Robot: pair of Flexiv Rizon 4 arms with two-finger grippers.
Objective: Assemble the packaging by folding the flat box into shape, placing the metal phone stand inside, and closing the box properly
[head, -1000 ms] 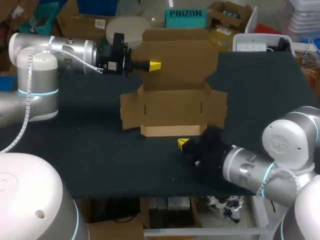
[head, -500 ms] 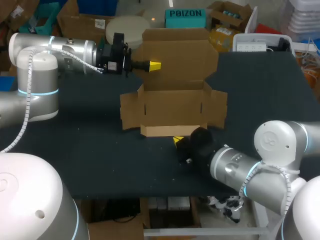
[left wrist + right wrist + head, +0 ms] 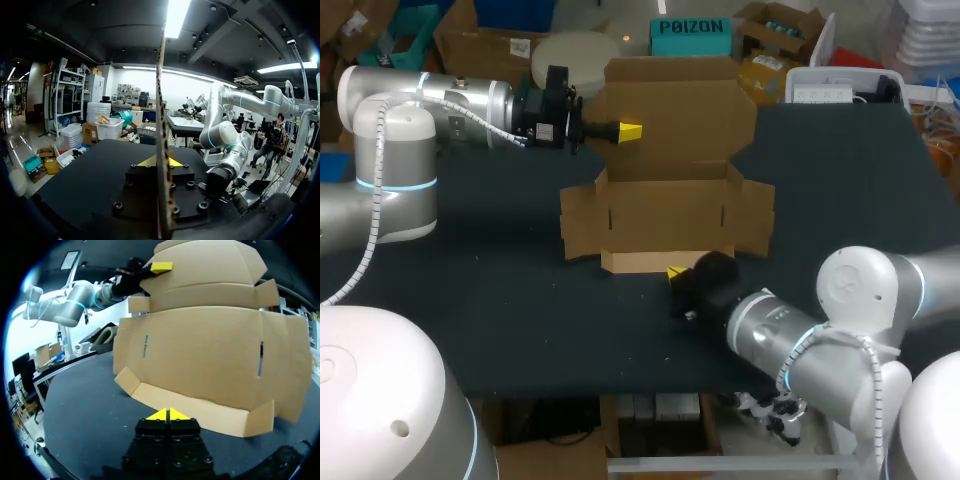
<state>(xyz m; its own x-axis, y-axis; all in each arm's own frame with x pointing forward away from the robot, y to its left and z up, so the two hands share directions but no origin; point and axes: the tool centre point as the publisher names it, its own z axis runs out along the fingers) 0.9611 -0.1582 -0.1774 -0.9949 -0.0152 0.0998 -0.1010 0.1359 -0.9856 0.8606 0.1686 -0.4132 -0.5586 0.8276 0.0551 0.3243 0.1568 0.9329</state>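
The box [image 3: 665, 215] is a brown cardboard blank, opened out but only partly flat, in the middle of the dark bench [image 3: 500, 290], its inner face turned upward and showing only plain cardboard. Its middle panel [image 3: 667, 212] carries a short slot [image 3: 610, 217] near each side, with a side flap [image 3: 582, 222] spreading outward beyond each slot. A narrow front flap [image 3: 655, 262] runs along the near edge, tilted up a little from the bench, with a small tab [image 3: 261, 418] folded at its end. Behind the middle panel the tall rear panel [image 3: 670, 105] rises toward the far side of the bench. The left fingers [image 3: 631, 131] come in level from the left and meet this rear panel at its left edge. In the left wrist view the cardboard stands edge-on between the two yellow tips, which press on it from both sides, so they hold the panel. The right fingers [image 3: 676, 273] sit low over the bench just in front of the front flap, right of its middle. In the right wrist view their yellow tips are pressed together with nothing between them, and the flap is just ahead; whether they touch it I cannot tell. A white bin [image 3: 840, 85] stands at the bench's far right corner, on it or just behind it, I cannot tell which, and what lies in it is too small to make out. No writing can be read on the box's faces as seen here.
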